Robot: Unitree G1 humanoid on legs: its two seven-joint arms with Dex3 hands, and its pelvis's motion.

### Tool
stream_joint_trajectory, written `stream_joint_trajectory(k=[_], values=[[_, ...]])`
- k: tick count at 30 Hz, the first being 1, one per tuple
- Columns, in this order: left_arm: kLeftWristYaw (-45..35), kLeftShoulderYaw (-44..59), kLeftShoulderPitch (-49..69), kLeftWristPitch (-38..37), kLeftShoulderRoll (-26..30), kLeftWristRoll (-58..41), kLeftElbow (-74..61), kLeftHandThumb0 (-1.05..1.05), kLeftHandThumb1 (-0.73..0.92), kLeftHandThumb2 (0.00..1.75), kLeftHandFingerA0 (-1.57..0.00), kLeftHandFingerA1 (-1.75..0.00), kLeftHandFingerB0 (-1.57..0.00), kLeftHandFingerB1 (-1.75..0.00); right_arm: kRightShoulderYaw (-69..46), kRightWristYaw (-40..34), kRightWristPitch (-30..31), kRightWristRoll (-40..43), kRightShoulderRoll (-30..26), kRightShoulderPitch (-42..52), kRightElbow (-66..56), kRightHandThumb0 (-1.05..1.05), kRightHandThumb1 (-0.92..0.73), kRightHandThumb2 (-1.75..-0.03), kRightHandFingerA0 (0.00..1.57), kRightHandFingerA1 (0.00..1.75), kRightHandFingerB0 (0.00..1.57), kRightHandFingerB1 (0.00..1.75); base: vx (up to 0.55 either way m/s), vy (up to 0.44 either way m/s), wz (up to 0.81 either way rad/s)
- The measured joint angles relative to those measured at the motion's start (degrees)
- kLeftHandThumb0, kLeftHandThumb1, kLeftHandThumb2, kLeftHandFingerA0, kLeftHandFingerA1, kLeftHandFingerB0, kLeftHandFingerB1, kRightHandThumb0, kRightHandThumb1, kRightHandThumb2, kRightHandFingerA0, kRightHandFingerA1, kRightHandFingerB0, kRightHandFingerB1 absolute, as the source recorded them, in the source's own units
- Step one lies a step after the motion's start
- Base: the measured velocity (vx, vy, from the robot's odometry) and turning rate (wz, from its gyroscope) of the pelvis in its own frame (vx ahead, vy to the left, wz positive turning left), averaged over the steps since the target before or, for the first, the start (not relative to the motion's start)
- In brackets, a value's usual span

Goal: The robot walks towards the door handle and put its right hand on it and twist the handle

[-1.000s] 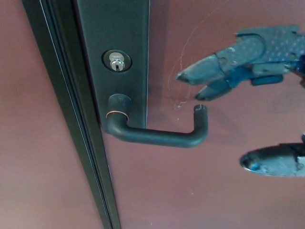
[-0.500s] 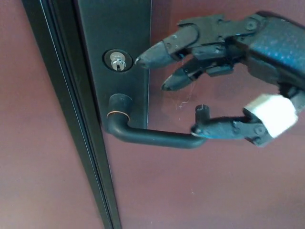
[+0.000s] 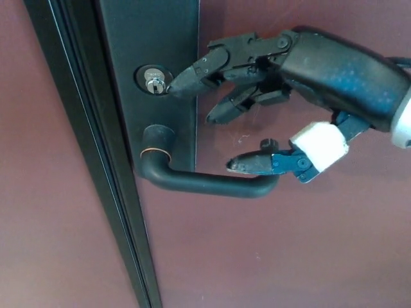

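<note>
From the head view, the door handle [image 3: 205, 183] runs nearly level across the maroon door [image 3: 308, 256], its pivot at the dark lock plate [image 3: 160, 38] to picture left and its upturned tip toward the right; the right hand [image 3: 289, 96] comes in from picture right and sits just above the lever, fingers spread and holding nothing, the two upper fingers [image 3: 199, 67] reaching toward the keyhole [image 3: 153, 81], the thumb [image 3: 247, 164] lying along the bar's top near its free end; the lever thus lies below the palm, so the grasp, as I judge, calls for closing down around it; no left hand shows.
</note>
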Motion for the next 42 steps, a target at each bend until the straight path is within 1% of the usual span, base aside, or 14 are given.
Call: stream_joint_trajectory(k=[11, 24, 25, 35, 36, 42], values=[[0.0, -0.1, -0.1, 0.0, 0.0, 0.0, 0.0, -0.25, 0.57, 0.57, -0.78, -0.53, -0.62, -0.46, -0.6, 3.9, 4.0, -3.4, 1.1, 0.7, -1.5, -0.63, -0.47, -0.81, 0.49, 0.52, 0.36, 0.46, 0.00, 0.000, 0.00], [0.0, -0.4, -0.4, 0.0, 0.0, 0.1, 0.0, -0.25, 0.57, 0.57, -0.78, -0.53, -0.61, -0.46, 1.2, 9.3, 5.2, -8.1, 0.6, 1.1, -0.6, -0.62, -0.47, -0.80, 0.47, 0.52, 0.34, 0.45, 0.00, 0.000, 0.00], [0.0, -0.5, -0.5, 0.0, 0.0, 0.1, 0.0, -0.25, 0.57, 0.57, -0.78, -0.53, -0.61, -0.46, 1.4, 9.9, 5.3, -8.4, 0.3, 0.7, -0.6, -0.57, -0.57, -0.58, 0.54, 0.42, 0.41, 0.35, 0.00, 0.000, 0.00], [0.0, -0.5, -0.8, 0.3, 0.1, 0.0, -0.1, -0.25, 0.57, 0.57, -0.77, -0.53, -0.60, -0.45, 5.5, 14.4, 8.5, -12.6, 0.1, -2.4, -0.7, -0.56, -0.57, -0.58, 0.55, 0.42, 0.40, 0.35, 0.00, 0.000, 0.00], [0.0, -0.5, -0.9, 0.3, 0.1, 0.0, -0.1, -0.25, 0.57, 0.57, -0.77, -0.53, -0.60, -0.45, 5.9, 14.6, 8.9, -13.0, 0.4, -2.6, -0.7, -0.61, -0.47, -0.79, 0.48, 0.53, 0.34, 0.45, 0.00, 0.000, 0.00], [0.0, -0.5, -0.9, 0.3, 0.1, 0.0, -0.4, -0.26, 0.57, 0.57, -0.76, -0.53, -0.61, -0.45, 8.6, 16.1, 10.9, -15.5, 2.2, -3.6, -0.6, -0.61, -0.47, -0.80, 0.50, 0.53, 0.34, 0.46, 0.00, 0.000, 0.00]])
